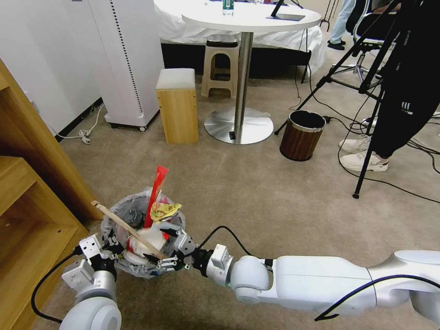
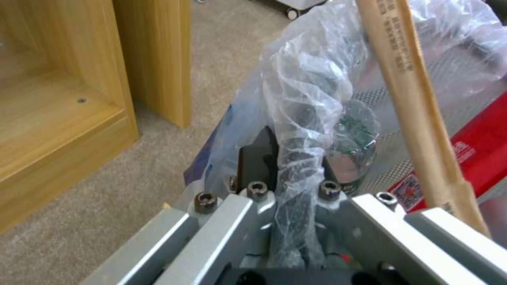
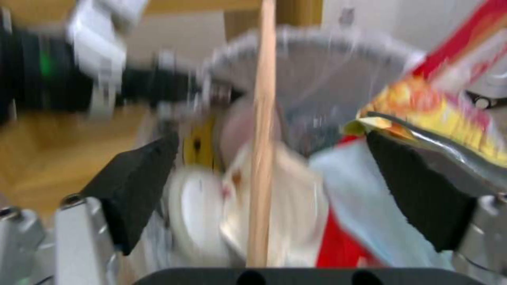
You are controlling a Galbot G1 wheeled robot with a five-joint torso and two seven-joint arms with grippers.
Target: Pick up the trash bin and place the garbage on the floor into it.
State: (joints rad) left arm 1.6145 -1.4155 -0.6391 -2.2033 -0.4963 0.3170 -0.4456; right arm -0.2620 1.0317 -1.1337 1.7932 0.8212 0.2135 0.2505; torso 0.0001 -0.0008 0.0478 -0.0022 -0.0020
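Head view: the small round trash bin lined with crinkly translucent plastic (image 1: 137,229) stands on the beige short-pile carpet floor (image 1: 256,192), between the two grippers. The left gripper (image 1: 111,246) pinches its rim; the right gripper (image 1: 168,247) is spread over the opening, beside a long wooden stick (image 1: 128,228), a red wrapper (image 1: 156,195) and a yellow wrapper (image 1: 163,211).

Left wrist view: the left gripper's fingers (image 2: 259,158) are pressed together on the bag-covered rim (image 2: 304,118).

Right wrist view: the right gripper (image 3: 275,194) is spread wide, the stick (image 3: 261,158) between its fingers.

Crinkly translucent plastic lines the trash bin (image 1: 137,215); short-pile carpet floor (image 1: 256,192).
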